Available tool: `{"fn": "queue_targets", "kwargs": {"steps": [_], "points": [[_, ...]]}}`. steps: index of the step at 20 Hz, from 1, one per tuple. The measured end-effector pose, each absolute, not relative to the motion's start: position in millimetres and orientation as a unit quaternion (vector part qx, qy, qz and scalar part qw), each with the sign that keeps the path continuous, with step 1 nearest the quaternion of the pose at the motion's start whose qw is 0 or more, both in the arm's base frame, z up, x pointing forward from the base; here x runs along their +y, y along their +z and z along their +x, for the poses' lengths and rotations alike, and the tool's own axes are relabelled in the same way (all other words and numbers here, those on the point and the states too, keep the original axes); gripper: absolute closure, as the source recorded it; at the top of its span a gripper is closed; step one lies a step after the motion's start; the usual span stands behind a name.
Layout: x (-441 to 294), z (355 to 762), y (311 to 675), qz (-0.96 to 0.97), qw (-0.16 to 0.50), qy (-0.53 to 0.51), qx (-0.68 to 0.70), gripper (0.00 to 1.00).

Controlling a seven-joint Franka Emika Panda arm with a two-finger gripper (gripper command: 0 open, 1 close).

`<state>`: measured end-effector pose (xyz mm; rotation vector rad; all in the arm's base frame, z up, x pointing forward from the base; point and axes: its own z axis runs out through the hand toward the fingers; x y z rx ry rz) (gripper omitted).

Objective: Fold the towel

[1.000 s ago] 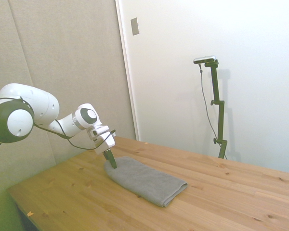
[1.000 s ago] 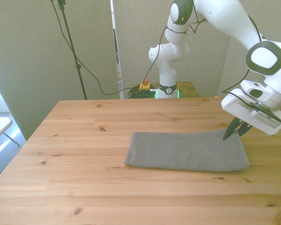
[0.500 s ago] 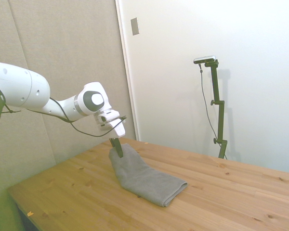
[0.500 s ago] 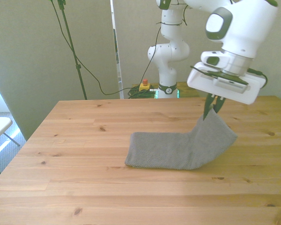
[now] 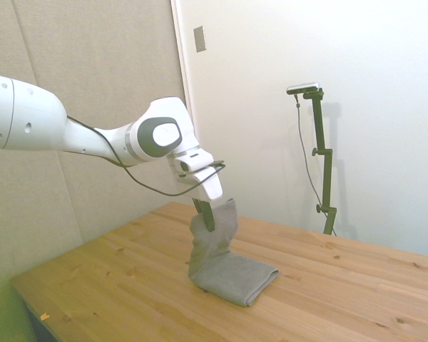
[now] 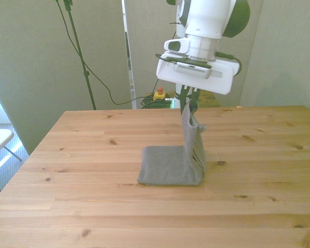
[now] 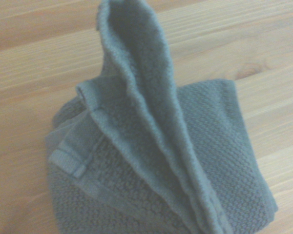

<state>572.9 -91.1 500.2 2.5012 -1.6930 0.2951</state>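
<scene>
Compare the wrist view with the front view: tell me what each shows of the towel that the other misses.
Only the wrist view shows the towel from close above: its lifted part bunched into a ridge, stacked hemmed layers at one corner, and the knobbly weave. Unlike the wrist view, the front view shows the end effector pinching the towel's top end, with the lifted half hanging nearly upright above the half lying flat toward the front view's left. Both show a grey towel partly raised off the wooden table.

Our wrist view soft-focused, towel (image 7: 185,161) cropped at its frame edge, gripper (image 6: 189,105) fingertips buried in our lifted cloth.
</scene>
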Motion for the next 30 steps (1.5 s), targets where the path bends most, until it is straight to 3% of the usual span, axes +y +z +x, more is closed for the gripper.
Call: {"fn": "queue_targets", "kwargs": {"steps": [11, 12, 23, 30], "points": [[-192, 580, 429, 0.798, 0.018, 0.091, -0.596, 1.00], [-193, 582, 427, 0.800, 0.013, 0.089, -0.593, 0.00], [-203, 589, 431, 0.801, -0.006, 0.089, -0.592, 0.00], [-202, 568, 477, 0.798, -0.024, 0.118, -0.590, 0.00]]}}
